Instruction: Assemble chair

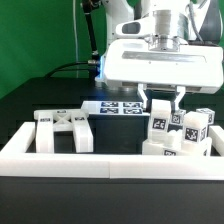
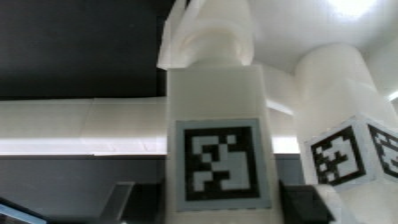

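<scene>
Chair parts (image 1: 185, 138) are not yet joined into anything that reads as a chair, so the assembly appears to be only partly done. On the black table (image 1: 30, 108), inside the low white border wall (image 1: 100, 162), the cross-braced frame (image 1: 65, 130) lies by itself toward the exterior view's left, well apart from the rest. The other pieces, tagged square posts and blocks, crowd together at the exterior view's right, near the wall. From these pictures it cannot be told whether any of them are already fitted to each other. The marker board (image 1: 115, 105) lies farther back, between the two groups. The gripper (image 1: 163, 103) hangs over the right-hand cluster, directly above one tagged square post (image 1: 158, 126). In the wrist view that post (image 2: 217, 150) fills the centre, with a second post (image 2: 349, 135) just beside it. The fingers (image 1: 147, 101) stand partly apart, one on each side of the post's line, clamping the post. As a judgement, part of the work is done: posts already stand on the white seat piece, but the frame has yet to be joined to it.
</scene>
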### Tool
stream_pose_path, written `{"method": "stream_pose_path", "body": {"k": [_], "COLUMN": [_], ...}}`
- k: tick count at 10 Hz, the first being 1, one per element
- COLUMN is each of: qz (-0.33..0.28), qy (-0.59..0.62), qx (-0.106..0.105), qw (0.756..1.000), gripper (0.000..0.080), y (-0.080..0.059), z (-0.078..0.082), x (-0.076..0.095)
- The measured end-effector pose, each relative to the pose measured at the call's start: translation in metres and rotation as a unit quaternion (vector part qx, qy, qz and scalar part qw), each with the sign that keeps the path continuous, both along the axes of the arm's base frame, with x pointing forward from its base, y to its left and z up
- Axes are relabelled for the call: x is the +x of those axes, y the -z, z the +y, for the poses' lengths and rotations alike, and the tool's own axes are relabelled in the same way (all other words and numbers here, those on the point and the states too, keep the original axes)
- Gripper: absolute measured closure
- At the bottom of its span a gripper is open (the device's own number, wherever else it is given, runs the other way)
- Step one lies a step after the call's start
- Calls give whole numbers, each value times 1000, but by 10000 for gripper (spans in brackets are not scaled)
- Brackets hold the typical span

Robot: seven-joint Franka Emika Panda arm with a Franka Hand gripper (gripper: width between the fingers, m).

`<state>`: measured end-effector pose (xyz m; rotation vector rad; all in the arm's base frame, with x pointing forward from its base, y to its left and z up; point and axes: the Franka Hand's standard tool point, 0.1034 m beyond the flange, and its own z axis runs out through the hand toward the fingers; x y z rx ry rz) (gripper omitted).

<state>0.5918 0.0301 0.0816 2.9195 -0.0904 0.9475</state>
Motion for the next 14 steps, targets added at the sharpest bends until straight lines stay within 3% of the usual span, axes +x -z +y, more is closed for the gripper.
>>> {"method": "stream_pose_path", "body": {"k": [2, 3, 4, 5, 6, 7, 11, 14], "qz": [18, 23, 27, 27, 27, 28, 42, 62], "qy": [0, -2, -2, -2, -3, -4, -13, -20], "qx": [2, 1, 1, 1, 1, 0, -2, 4], "qw": [1000, 1000, 1000, 1000, 1000, 1000, 999, 998], "gripper": [508, 435, 435, 237, 237, 168, 151, 151], "y": [0, 2, 3, 3, 3, 3, -9, -29], "z": [0, 0, 0, 0, 0, 0, -5, -7], "x": [2, 1, 0, 0, 0, 0, 3, 12]}}
